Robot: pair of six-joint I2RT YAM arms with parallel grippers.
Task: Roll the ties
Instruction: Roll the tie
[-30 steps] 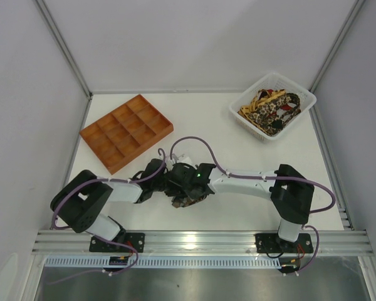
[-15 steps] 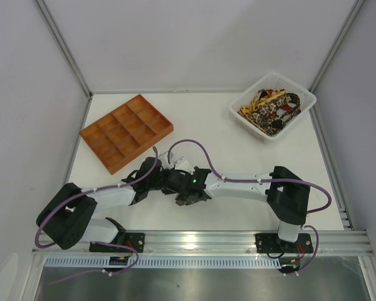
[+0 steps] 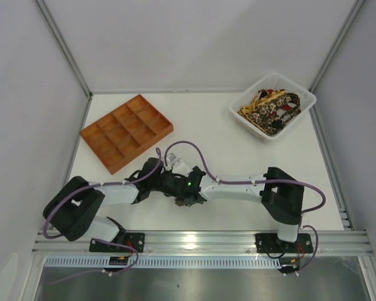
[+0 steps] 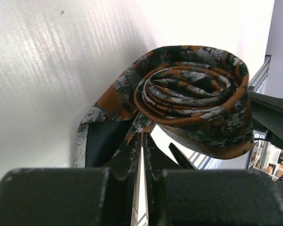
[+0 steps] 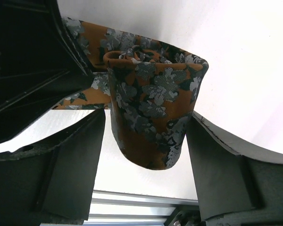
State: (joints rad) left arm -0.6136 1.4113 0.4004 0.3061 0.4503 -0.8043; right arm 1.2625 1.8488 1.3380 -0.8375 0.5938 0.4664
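Presumably to stop unwinding, the left end effector (image 4: 142, 141) pinches the tail of the rolled tie (image 4: 193, 89), the right end effector (image 5: 147, 121) spread around it.

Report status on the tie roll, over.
Left end effector shut on the tie, at its loose tail. Right end effector open, straddling the roll. Orange tray and white basket stand apart, nothing blocking.

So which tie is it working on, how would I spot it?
Start at the middle of the table's near edge. Between the left gripper and the right gripper sits a tie wound into a tight coil, orange with dark and grey blotches. The other ties lie loose in the white basket, far right.
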